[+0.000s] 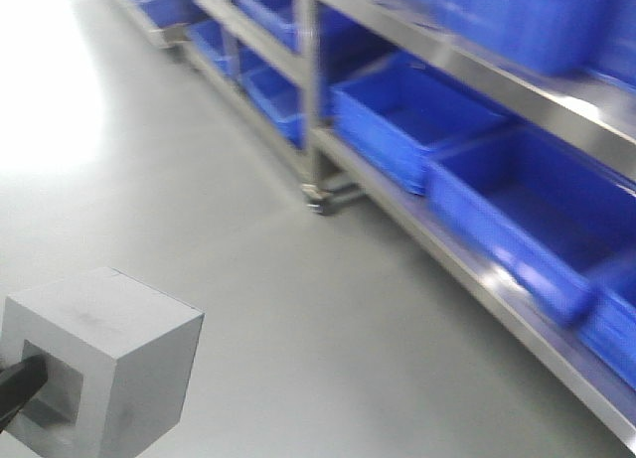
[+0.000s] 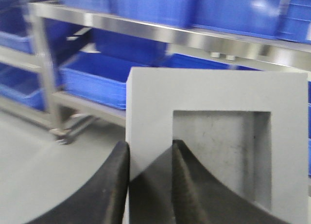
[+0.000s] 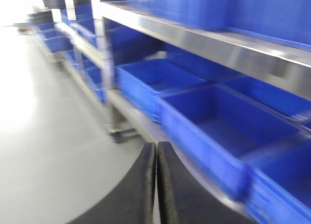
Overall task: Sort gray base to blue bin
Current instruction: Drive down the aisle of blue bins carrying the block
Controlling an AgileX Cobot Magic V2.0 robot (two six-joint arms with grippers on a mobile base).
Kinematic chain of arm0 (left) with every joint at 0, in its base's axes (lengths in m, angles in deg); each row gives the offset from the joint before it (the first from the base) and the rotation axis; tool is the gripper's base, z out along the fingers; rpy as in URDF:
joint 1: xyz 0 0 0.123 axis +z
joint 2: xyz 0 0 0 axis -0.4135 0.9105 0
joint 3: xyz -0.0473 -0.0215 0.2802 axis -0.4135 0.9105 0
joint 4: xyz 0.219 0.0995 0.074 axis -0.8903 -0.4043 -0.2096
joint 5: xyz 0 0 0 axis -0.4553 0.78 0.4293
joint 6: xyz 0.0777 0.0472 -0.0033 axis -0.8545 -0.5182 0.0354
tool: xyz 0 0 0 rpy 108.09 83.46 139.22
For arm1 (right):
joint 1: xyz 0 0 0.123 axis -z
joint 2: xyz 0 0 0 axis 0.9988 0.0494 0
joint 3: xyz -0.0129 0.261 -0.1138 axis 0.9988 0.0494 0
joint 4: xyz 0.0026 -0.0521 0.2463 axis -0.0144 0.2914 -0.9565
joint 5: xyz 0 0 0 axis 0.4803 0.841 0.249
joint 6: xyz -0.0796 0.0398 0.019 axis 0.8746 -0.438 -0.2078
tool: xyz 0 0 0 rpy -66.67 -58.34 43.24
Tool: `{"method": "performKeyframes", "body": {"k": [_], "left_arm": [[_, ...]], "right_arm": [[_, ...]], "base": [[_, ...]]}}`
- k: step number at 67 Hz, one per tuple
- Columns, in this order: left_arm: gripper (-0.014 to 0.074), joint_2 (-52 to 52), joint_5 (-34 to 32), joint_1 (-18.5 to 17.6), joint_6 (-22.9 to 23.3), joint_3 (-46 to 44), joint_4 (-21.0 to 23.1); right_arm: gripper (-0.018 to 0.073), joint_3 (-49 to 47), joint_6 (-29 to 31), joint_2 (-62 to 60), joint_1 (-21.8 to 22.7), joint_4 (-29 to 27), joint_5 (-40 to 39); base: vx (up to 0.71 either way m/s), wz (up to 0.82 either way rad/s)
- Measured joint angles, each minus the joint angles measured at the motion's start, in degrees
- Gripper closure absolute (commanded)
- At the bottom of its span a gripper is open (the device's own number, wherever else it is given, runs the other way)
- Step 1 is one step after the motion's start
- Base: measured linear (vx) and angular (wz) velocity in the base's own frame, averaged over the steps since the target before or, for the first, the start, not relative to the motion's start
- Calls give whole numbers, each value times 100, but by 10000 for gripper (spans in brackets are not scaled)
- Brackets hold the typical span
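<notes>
Gray floor [image 1: 298,279] runs beside the steel rack [image 1: 477,69]. We hold the gray base [image 1: 99,364] in front of that rack, off the floor. Our left gripper [image 2: 150,146] pinches one wall of it, one finger inside the square recess. The base is matte, pale and sharp-edged. Our right gripper [image 3: 156,145] is clenched on nothing. Grasping looks done; dropping it into the blue bin [image 1: 487,225] on the rack's lower shelf is left.

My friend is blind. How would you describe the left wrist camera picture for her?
A gray base with a square recess fills the close-up. One of its walls is pinched between two black jaws, one outside the block and one inside the recess. Behind it, blurred, blue bins sit on a steel rack.
</notes>
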Motion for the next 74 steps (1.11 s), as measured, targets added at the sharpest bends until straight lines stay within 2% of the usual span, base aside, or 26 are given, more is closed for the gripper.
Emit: {"method": "performKeyframes", "body": {"k": [39, 74], "left_arm": [[603, 0, 0, 0, 0, 0, 0], [603, 0, 0, 0, 0, 0, 0]], "right_arm": [[564, 0, 0, 0, 0, 0, 0], [564, 0, 0, 0, 0, 0, 0]], "base": [[30, 68], [40, 28]]}}
